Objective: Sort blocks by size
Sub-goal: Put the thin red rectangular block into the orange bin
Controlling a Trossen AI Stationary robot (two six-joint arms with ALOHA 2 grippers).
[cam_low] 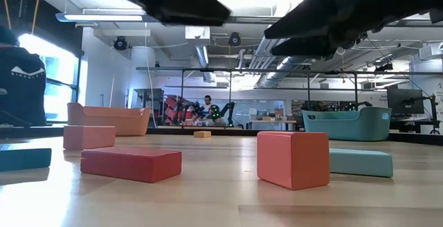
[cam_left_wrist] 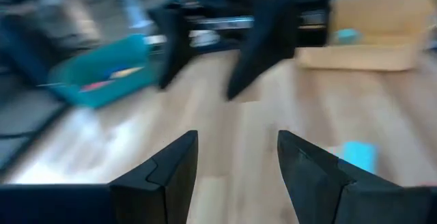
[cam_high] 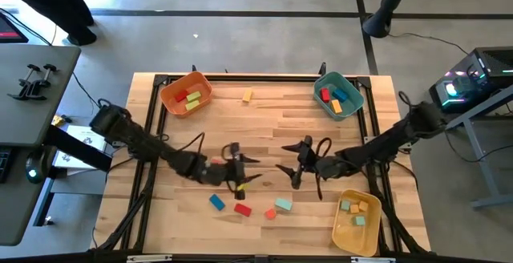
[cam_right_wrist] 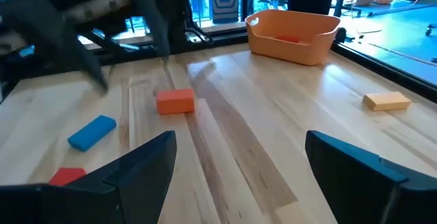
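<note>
While both dark arms reach over the middle of the wooden table (cam_high: 264, 111), the left gripper (cam_high: 240, 171) and the right gripper (cam_high: 295, 167) face each other above the boards, near one another but apart. The left stands part open and the right wide open, each with nothing between its fingers.

Loose blocks lie near the front edge: a blue bar block (cam_high: 217, 202), a red bar block (cam_high: 242, 209), a small salmon cube block (cam_high: 270, 213) and a teal bar block (cam_high: 283, 204). A salmon-orange block (cam_right_wrist: 175, 101) lies close to the left gripper. A yellow block (cam_high: 247, 95) lies alone near the far edge.

Remaining blocks sit in bins. The orange plastic bin (cam_high: 172, 101) at the far left holds red, yellow and green ones. The teal plastic bin (cam_high: 353, 91) at the far right holds red, orange and blue ones. The yellow plastic bin (cam_high: 346, 232) at the near right holds small teal and orange ones.
</note>
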